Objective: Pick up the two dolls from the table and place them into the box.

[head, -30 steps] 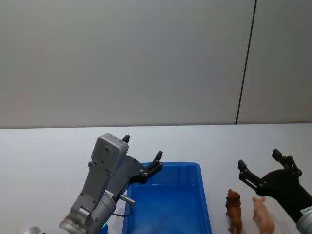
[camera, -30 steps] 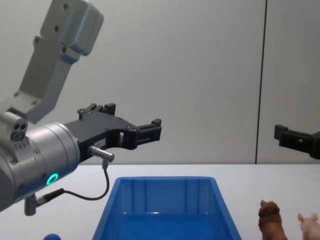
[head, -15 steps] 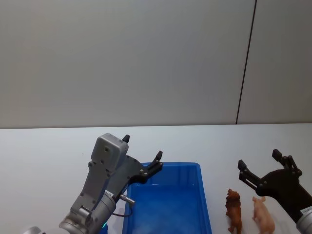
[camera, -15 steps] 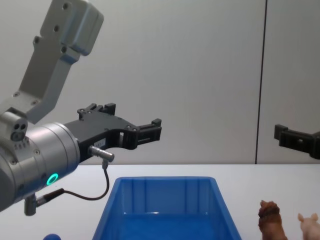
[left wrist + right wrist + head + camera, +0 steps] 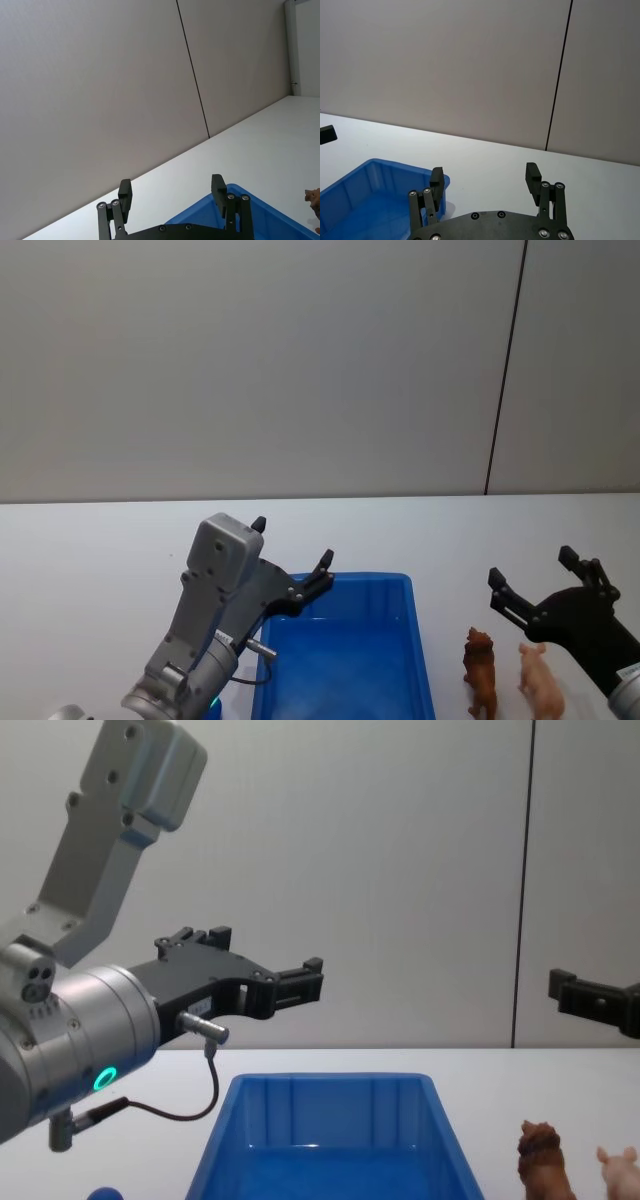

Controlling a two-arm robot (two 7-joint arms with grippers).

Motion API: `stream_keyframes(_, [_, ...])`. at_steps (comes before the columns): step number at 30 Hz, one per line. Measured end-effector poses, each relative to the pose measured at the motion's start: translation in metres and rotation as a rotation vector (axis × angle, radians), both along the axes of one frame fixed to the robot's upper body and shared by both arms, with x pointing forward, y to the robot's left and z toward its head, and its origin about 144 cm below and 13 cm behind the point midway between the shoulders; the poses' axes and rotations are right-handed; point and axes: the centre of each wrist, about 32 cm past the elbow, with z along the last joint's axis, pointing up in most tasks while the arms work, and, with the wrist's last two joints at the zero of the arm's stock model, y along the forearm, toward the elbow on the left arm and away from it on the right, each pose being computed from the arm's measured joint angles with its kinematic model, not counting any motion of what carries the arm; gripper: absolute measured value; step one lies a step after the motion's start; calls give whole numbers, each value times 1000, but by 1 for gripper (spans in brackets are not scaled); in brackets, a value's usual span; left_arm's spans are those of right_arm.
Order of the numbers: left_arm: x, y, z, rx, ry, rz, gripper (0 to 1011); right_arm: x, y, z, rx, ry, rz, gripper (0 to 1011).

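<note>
Left gripper (image 5: 292, 542) over the box (image 5: 372, 580) left rim, right gripper (image 5: 531, 565) raised right of box near brown doll (image 5: 480, 670) and pink doll (image 5: 538, 682), both spread wide, empty.

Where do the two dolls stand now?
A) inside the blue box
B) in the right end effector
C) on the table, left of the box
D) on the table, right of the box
D: the brown doll and the pink doll stand on the table right of the box, near the open right end effector.
</note>
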Motion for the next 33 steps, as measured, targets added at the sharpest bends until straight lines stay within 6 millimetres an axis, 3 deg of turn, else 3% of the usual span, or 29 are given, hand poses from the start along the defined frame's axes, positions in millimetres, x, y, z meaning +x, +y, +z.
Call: stream_keyframes(33, [0,0,0,0,0,0,1001,-18,3,-6,-74,203,-147,1001])
